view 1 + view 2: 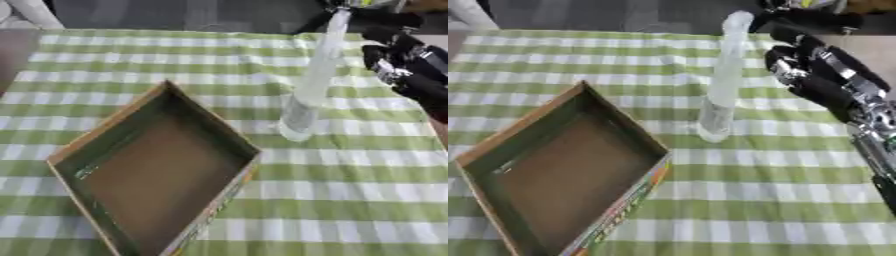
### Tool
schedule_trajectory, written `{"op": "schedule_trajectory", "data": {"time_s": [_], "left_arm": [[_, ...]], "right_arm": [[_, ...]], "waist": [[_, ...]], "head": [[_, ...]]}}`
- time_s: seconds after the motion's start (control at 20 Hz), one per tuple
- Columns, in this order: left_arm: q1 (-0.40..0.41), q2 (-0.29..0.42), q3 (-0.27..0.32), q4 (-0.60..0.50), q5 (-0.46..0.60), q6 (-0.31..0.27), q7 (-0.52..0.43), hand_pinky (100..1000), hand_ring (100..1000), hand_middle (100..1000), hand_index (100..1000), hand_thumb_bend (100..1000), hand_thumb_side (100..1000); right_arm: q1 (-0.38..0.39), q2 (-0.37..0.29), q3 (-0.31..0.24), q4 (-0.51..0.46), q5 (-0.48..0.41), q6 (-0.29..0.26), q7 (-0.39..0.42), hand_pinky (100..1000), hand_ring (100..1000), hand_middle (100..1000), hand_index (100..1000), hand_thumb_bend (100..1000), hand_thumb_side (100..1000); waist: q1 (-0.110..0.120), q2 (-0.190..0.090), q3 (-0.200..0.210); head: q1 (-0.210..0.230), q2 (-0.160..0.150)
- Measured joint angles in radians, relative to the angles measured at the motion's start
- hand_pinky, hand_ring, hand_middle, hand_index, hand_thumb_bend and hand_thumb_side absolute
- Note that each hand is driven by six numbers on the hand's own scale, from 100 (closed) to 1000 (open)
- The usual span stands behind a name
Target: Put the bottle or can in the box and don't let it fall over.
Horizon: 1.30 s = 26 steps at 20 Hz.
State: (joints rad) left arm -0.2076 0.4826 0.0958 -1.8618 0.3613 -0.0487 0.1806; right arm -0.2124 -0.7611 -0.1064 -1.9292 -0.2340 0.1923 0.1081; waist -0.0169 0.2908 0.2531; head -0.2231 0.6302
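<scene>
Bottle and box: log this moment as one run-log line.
bottle: upright on table, outside box | box: holds nothing | right hand: beside bottle, contact and fingers unclear | left hand: not in view

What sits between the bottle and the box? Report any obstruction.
Nothing visible does. The clear bottle stands upright on the checked cloth, just right of the open box, with only bare cloth between them. The right hand is beside the bottle, with nothing between them either. The box's near wall must still be cleared.
</scene>
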Motion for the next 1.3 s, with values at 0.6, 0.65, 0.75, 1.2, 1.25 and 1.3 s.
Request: {"op": "schedule_trajectory", "data": {"time_s": [0.6, 0.65, 0.75, 1.2, 1.25, 1.3], "left_arm": [[-0.004, -0.001, -0.001, 0.0, 0.0, 0.001, -0.001, 903, 835, 936, 857, 160, 884], [-0.004, -0.001, -0.001, 0.0, 0.0, 0.002, -0.002, 903, 835, 937, 857, 160, 885], [-0.004, -0.001, -0.002, 0.0, 0.0, 0.003, -0.003, 903, 836, 937, 857, 161, 885], [-0.004, -0.006, -0.006, 0.0, 0.0, 0.005, -0.005, 903, 837, 938, 856, 162, 887], [-0.004, -0.008, -0.006, 0.0, 0.0, 0.006, -0.006, 903, 837, 938, 856, 162, 887], [-0.004, -0.008, -0.006, 0.0, 0.0, 0.006, -0.006, 903, 837, 938, 856, 161, 887]], "right_arm": [[-0.029, 0.001, 0.019, 0.0, -0.008, 0.001, 0.027, 980, 1000, 1000, 1000, 100, 591], [-0.032, 0.002, 0.022, 0.0, -0.008, 0.002, 0.03, 980, 1000, 1000, 1000, 100, 590], [-0.035, 0.004, 0.027, 0.0, -0.008, 0.002, 0.035, 980, 1000, 1000, 1000, 100, 591], [-0.049, 0.014, 0.04, 0.0, -0.007, 0.004, 0.054, 981, 1000, 1000, 1000, 100, 590], [-0.051, 0.016, 0.041, 0.0, -0.007, 0.004, 0.056, 981, 1000, 1000, 1000, 100, 590], [-0.052, 0.017, 0.043, 0.0, -0.007, 0.004, 0.058, 981, 1000, 1000, 1000, 100, 586]], "waist": [[0.0, 0.005, 0.004], [0.0, 0.005, 0.005], [0.0, 0.005, 0.006], [-0.002, 0.008, 0.008], [-0.003, 0.009, 0.008], [-0.003, 0.009, 0.008]], "head": [[-0.004, -0.008], [-0.004, -0.008], [-0.005, -0.008], [-0.005, -0.008], [-0.006, -0.008], [-0.006, -0.008]]}}
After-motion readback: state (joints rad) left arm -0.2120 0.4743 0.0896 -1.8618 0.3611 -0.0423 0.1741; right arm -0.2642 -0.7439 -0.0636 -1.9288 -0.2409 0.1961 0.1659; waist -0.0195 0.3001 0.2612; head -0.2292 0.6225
